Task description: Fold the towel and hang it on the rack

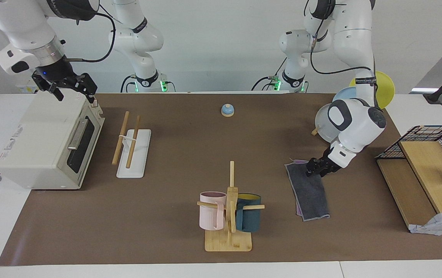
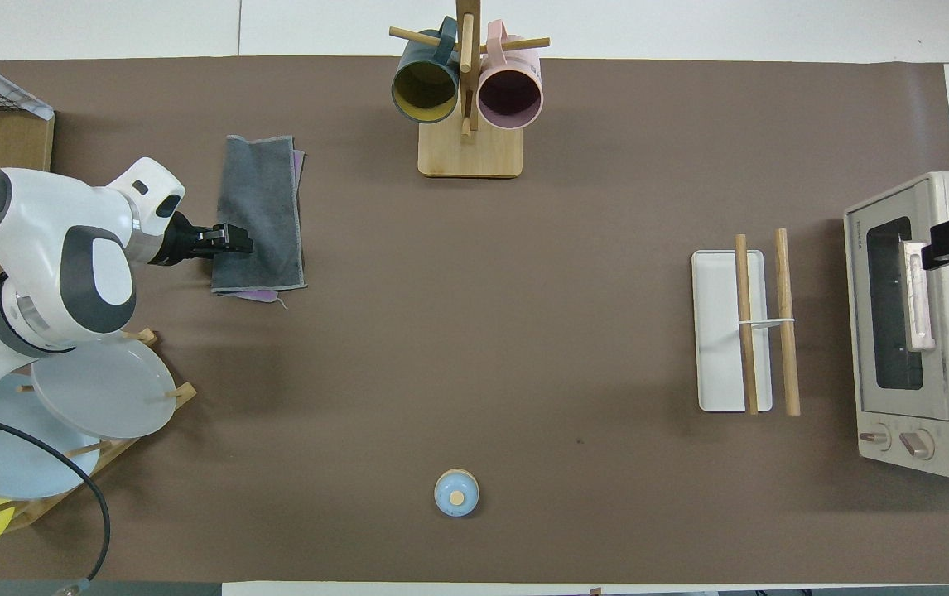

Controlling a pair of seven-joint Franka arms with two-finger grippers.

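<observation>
Towel (image 1: 309,192) lies folded on the table, grey face up with a purple edge peeking out, well toward the left arm's end from the mug tree (image 1: 228,210). In the facing view the left gripper (image 1: 318,167) is down at the towel's edge nearer the robots, though whether its fingers are closed on the cloth I cannot tell. The right gripper (image 1: 66,85) waits over the toaster oven (image 1: 51,143), fingers spread. Folding looks done (or nearly), so the next move is probably lifting the towel and carrying it past the mug tree to the rack (image 1: 130,144). Overhead, the towel (image 2: 261,215) runs lengthwise away from the robots, parallel to the rods of the rack (image 2: 752,323), with the left gripper (image 2: 226,242) at its long edge.
</observation>
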